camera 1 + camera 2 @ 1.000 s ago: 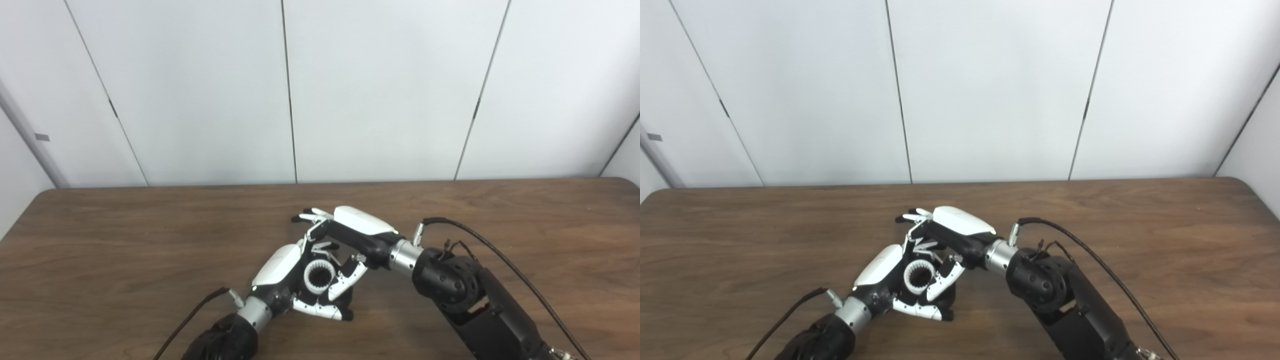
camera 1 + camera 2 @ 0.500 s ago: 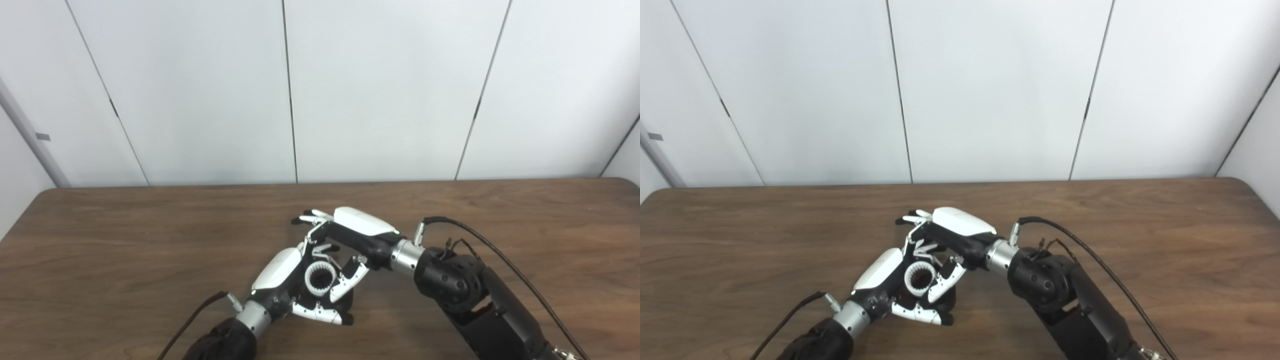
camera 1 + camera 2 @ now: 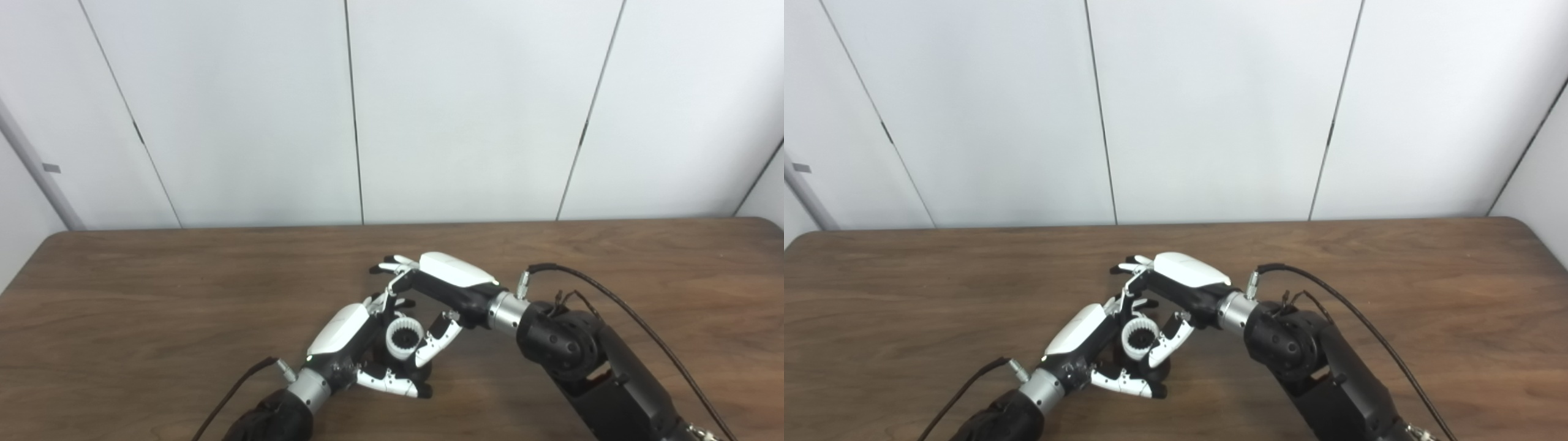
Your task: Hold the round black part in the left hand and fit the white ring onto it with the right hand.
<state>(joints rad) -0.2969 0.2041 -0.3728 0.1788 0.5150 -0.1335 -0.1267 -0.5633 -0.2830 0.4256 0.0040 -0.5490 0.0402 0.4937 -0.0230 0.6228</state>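
White ring (image 3: 405, 336) at lower centre, opening upward, clamped between our right hand (image 3: 436, 293) fingers. Black part (image 3: 1125, 355) directly beneath, gripped by left hand (image 3: 350, 348); we judge a straight downward press.

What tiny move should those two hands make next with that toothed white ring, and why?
Probably the right hand should press the white ring gently down. The ring sits between both hands' fingers, over the round black part cupped in the left hand, with black showing through its hole; whether it is fully seated cannot be told.
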